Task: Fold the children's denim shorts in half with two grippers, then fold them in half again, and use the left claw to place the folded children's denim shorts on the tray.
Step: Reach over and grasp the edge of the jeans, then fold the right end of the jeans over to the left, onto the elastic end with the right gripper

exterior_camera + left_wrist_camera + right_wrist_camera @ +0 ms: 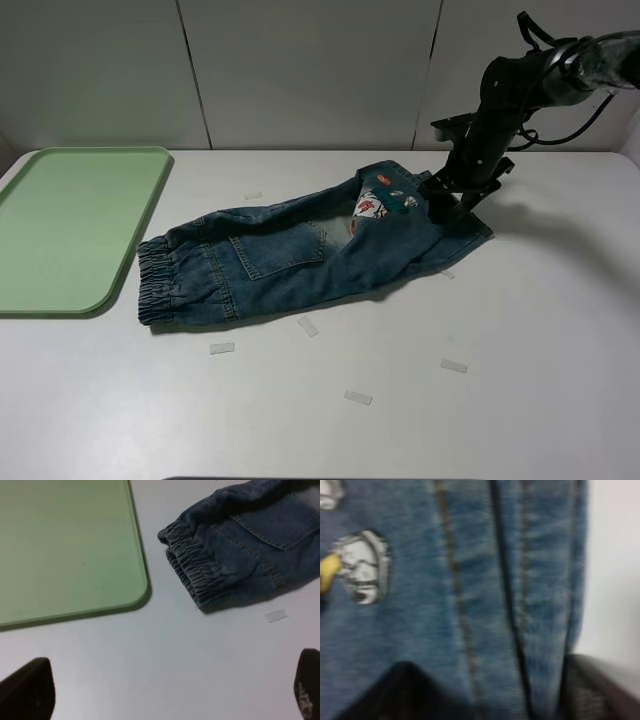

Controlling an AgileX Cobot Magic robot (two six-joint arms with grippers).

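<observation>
The children's denim shorts [290,260] lie flat and lengthwise on the white table. The gathered waistband [158,285] points toward the tray [70,225], and a colourful cartoon patch [375,203] shows near the leg end. My right gripper [452,203] is down on the leg hems. In the right wrist view its gripper [502,680] has fingers [405,690] set apart with blurred denim [485,595] between them. My left gripper [175,690] is open and empty, above bare table near the tray corner [135,592] and the waistband [197,572]. The left arm is out of the exterior view.
Several small tape strips [222,348] lie on the table in front of the shorts, and one strip [276,615] shows in the left wrist view. A pale panelled wall stands behind the table. The table's front edge is near the bottom of the exterior view.
</observation>
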